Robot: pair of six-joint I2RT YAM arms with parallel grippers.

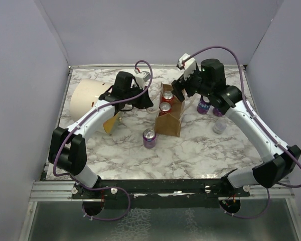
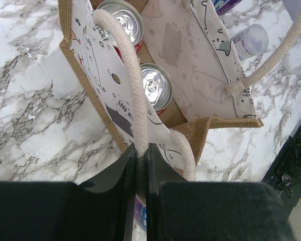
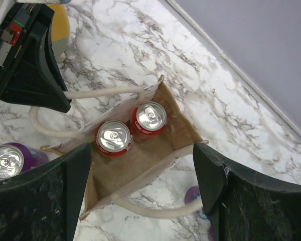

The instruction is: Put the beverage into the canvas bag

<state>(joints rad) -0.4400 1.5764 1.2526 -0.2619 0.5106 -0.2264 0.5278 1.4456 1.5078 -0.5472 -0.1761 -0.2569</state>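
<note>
Marble table (image 1: 190,155) in the top view carries the canvas bag (image 1: 173,123) at centre, with two red cans (image 1: 165,107) upright inside it. A purple can (image 1: 149,137) stands just beside the bag's lower left corner, and more purple cans (image 1: 204,106) sit to its right. The left gripper (image 1: 146,100) is at the bag's left side, the right gripper (image 1: 183,90) at its upper right.

In the left wrist view, the left gripper (image 2: 140,153) is pinched narrow on the bag's cream rope handle (image 2: 133,75).

In the right wrist view, the right gripper (image 3: 140,155) hangs wide apart over the open bag (image 3: 178,123), gripping nothing.
</note>
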